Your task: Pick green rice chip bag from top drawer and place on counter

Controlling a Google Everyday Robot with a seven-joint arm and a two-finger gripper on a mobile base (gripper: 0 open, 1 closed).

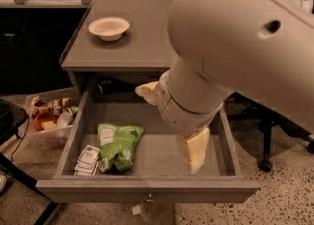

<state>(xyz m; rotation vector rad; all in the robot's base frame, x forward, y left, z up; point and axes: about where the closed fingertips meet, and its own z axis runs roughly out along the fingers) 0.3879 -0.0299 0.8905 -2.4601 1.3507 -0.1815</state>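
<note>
The green rice chip bag (pixel 117 143) lies crumpled on the floor of the open top drawer (pixel 147 189), in its left half, with its white label patch facing up. My arm fills the right side of the view. My gripper (pixel 194 151) hangs low over the right half of the drawer, a hand's width to the right of the bag and apart from it. The grey counter (pixel 132 42) is above the drawer; its right part is hidden behind my arm.
A white bowl (pixel 109 26) stands on the counter at the back left. Small white paper packets (pixel 87 160) lie left of the bag. A bin of clutter (pixel 49 121) sits on the floor at left. A chair base (pixel 267 162) is at right.
</note>
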